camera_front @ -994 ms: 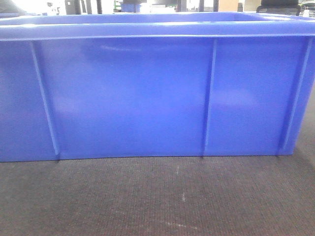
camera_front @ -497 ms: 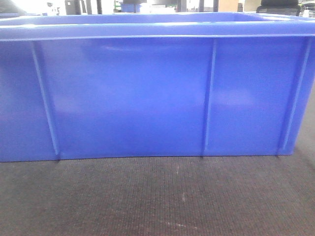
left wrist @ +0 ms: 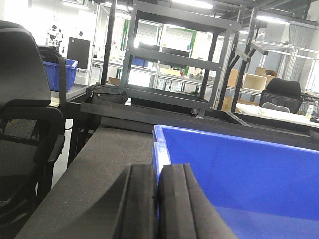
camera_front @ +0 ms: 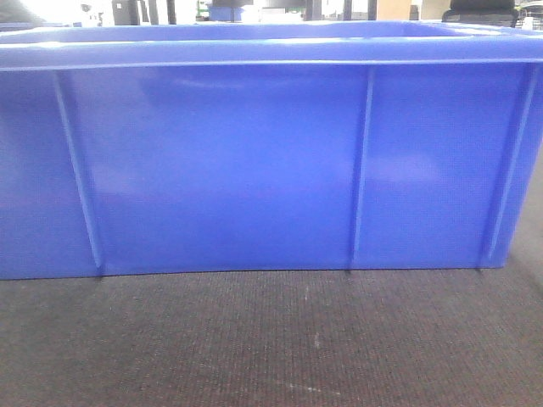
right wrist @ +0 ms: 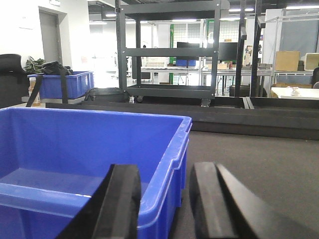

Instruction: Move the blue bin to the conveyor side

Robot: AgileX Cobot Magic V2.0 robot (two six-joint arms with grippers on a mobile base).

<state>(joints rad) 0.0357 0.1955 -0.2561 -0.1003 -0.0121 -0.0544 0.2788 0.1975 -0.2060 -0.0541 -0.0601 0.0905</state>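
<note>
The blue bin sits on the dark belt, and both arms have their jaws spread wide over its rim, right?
Not quite. The blue bin does sit on the conveyor, but only the right gripper straddles the rim with jaws apart, in the right wrist view. The left wrist view shows the left gripper closed on the rim.

No visible change since earlier frames.
</note>
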